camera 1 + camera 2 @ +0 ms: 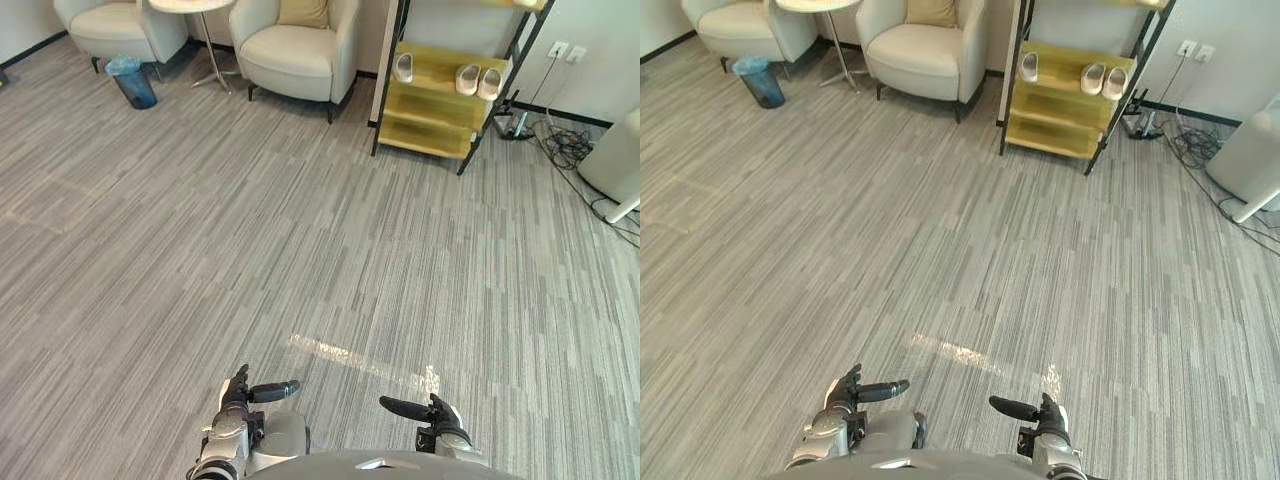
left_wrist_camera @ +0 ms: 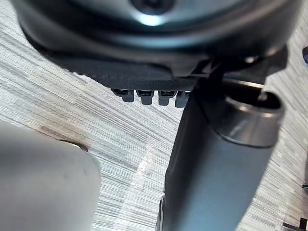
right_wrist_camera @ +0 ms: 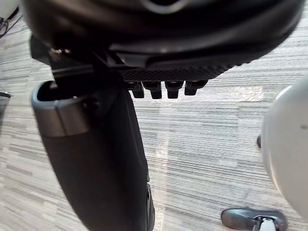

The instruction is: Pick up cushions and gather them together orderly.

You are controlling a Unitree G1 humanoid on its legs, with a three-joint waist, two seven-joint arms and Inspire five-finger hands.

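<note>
Hovering at 6 o'clock, left hand (image 1: 236, 398) and right hand (image 1: 441, 412) are loose-fingered, empty. Cushion (image 1: 303, 12) sits on armchair (image 1: 296, 58) at 12 o'clock, with a shelf (image 1: 432, 108) holding slippers (image 1: 468, 78) at 1 and a bin (image 1: 133, 84) at 11.

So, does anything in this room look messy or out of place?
Nothing looks spilled or damaged. The tan cushion sits upright in the armchair, and slippers rest on the yellow shelf. Only the loose cables beside that shelf look untidy.
</note>
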